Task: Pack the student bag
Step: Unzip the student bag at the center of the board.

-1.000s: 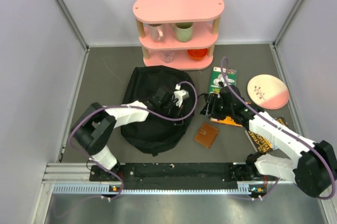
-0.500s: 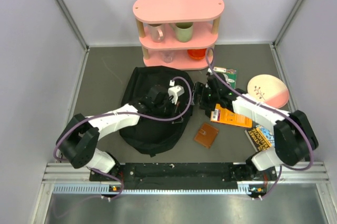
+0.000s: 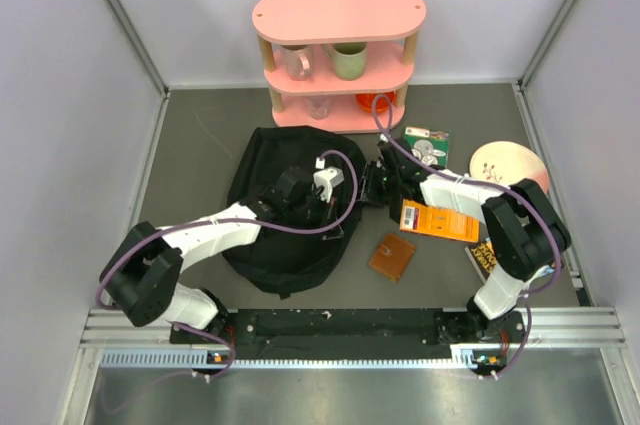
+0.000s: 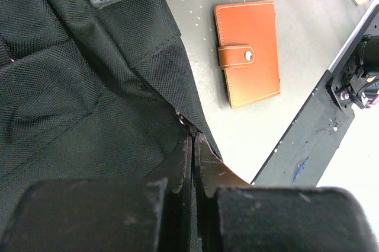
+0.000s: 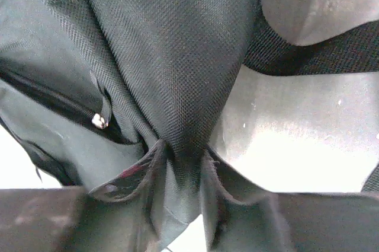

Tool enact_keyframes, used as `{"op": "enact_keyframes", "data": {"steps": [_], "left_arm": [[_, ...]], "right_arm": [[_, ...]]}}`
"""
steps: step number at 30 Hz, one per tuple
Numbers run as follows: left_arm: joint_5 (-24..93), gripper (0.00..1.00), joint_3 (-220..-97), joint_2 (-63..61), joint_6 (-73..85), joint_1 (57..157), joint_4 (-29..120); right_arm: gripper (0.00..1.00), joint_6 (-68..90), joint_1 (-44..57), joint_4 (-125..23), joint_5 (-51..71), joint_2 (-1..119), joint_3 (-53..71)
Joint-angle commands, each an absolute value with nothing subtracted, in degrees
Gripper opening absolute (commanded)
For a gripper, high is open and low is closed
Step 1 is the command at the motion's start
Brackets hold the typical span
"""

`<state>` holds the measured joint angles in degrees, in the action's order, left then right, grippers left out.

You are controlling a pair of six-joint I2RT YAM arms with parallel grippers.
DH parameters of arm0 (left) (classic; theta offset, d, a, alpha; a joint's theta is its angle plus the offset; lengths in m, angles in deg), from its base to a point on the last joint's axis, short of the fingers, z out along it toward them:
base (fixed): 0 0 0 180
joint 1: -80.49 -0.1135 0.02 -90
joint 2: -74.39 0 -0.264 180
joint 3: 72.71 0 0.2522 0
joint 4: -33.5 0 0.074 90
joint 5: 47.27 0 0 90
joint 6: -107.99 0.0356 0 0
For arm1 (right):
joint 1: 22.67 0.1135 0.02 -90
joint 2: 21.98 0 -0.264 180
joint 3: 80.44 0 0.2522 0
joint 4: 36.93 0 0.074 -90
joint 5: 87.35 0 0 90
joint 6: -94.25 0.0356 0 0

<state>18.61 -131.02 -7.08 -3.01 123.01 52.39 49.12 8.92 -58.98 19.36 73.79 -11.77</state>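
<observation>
The black student bag (image 3: 285, 220) lies in the middle of the grey table. My left gripper (image 3: 305, 207) rests on top of it, shut on the bag's zipper pull (image 4: 188, 128) near the bag's right edge. My right gripper (image 3: 368, 185) is at the bag's upper right side, shut on a bunched fold of bag fabric (image 5: 183, 157). A second zipper pull (image 5: 99, 121) shows in the right wrist view beside an open zip line. The bag's inside is hidden.
A brown wallet (image 3: 392, 256) (image 4: 247, 50) lies right of the bag. An orange booklet (image 3: 440, 221), a dark book (image 3: 485, 255), a green box (image 3: 428, 145) and a pink plate (image 3: 505, 167) lie to the right. A pink shelf (image 3: 338, 55) with mugs stands behind.
My right arm swung left from the orange booklet to the bag's right side and closed on its fabric. My left gripper shifted slightly on the bag.
</observation>
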Motion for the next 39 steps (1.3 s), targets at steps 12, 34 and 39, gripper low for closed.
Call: {"op": "enact_keyframes", "data": {"steps": [12,34,39], "left_arm": [[21.11,0.00,-120.67,6.70,-13.64,123.65,55.17],[30.25,0.00,-117.84,23.24,-18.14,124.08,65.63],[29.81,0.00,-120.04,23.15,-17.34,124.26,65.55]], "right_arm": [[0.00,56.28,1.33,-40.08,18.37,72.07,-14.21],[0.84,52.41,1.91,-53.49,25.15,52.04,-23.60],[0.83,63.54,9.84,-48.87,23.48,46.94,-30.20]]}}
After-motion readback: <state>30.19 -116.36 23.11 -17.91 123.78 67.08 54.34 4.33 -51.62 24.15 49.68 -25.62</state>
